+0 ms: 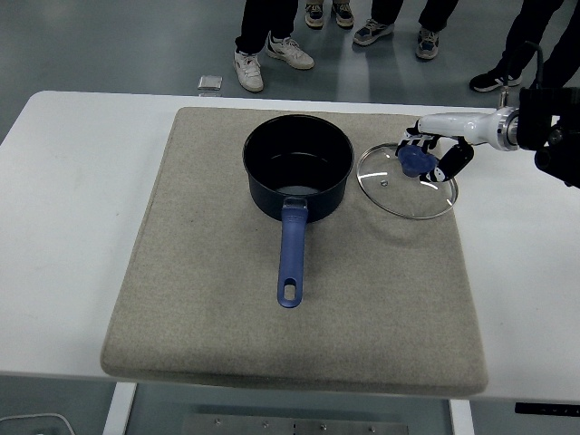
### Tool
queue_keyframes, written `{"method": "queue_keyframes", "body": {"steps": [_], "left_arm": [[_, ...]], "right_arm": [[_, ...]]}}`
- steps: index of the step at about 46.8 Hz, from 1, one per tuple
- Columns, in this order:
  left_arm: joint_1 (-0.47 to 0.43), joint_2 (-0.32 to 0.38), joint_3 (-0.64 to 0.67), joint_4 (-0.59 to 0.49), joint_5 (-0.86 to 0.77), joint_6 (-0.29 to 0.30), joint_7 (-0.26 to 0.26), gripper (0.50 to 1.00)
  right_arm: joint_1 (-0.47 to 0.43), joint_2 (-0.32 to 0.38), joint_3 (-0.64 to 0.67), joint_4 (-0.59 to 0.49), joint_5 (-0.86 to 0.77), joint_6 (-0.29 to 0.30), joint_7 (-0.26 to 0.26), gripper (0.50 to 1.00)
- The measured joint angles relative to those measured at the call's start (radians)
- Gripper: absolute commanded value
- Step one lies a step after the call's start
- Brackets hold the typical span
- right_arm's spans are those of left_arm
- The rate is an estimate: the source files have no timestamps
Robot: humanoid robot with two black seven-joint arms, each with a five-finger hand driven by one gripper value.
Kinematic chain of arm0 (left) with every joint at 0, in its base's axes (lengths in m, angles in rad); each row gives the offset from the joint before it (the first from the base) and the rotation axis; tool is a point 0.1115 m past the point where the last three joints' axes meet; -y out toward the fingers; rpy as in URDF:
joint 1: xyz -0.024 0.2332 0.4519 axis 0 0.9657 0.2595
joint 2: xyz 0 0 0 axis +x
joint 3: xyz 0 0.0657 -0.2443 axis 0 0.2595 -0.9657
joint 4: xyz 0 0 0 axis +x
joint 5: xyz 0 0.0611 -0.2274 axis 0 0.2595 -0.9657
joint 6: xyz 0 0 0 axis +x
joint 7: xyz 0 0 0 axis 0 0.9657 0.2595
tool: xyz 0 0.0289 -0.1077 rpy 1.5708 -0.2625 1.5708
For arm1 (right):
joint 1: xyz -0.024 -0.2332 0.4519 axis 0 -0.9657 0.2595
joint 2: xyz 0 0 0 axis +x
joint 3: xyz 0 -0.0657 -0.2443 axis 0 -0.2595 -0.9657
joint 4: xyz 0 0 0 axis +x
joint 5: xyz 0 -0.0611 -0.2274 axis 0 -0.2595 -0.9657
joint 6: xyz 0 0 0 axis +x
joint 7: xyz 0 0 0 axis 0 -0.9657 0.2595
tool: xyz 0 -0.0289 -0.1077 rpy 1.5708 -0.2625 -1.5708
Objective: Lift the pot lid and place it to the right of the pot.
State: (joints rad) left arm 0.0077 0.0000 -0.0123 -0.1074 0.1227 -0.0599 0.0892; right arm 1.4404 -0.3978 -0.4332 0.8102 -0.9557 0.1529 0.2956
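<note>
Here the white tabletop (72, 227) carries a grey, felt-like square mat (217, 317); beyond it lies grey floor, where several people's shoes (272, 54) stand. No legible writing. A dark blue round pot (298, 172), blue handle toward the near edge, sits open on the mat. Just right of it lies the round glass lid (408, 181), metal-rimmed. The right hand (430, 154) pinches its blue knob (412, 160).

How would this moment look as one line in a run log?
right robot hand: grips lid knob | glass lid: on mat, right of pot | pot: uncovered
</note>
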Motion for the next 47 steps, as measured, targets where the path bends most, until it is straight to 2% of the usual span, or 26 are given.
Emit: {"method": "queue_keyframes", "body": {"steps": [3,6,11,13,28,32,37,47], "left_arm": [[0.000,0.000,0.000,0.000,0.000,0.000,0.000,1.000],[0.000,0.000,0.000,0.000,0.000,0.000,0.000,1.000],[0.000,0.000,0.000,0.000,0.000,0.000,0.000,1.000],[0.000,0.000,0.000,0.000,0.000,0.000,0.000,1.000],[0.000,0.000,0.000,0.000,0.000,0.000,0.000,1.000],[0.000,0.000,0.000,0.000,0.000,0.000,0.000,1.000],[0.000,0.000,0.000,0.000,0.000,0.000,0.000,1.000],[0.000,0.000,0.000,0.000,0.000,0.000,0.000,1.000]], "right_arm": [[0.000,-0.001,0.000,0.004,0.001,0.000,0.002,0.811],[0.000,-0.001,-0.001,0.004,0.001,0.000,0.002,0.858],[0.000,-0.004,0.000,0.004,0.002,0.001,0.003,0.866],[0.000,-0.005,0.003,0.004,0.002,0.002,0.005,0.893],[0.003,-0.018,0.018,0.004,0.022,0.018,0.034,0.895],[0.004,-0.020,0.038,0.004,0.034,0.041,0.066,0.895],[0.000,-0.043,0.104,0.004,0.063,0.100,0.087,0.895],[-0.026,-0.082,0.238,0.003,0.222,0.207,0.090,0.895]]}}
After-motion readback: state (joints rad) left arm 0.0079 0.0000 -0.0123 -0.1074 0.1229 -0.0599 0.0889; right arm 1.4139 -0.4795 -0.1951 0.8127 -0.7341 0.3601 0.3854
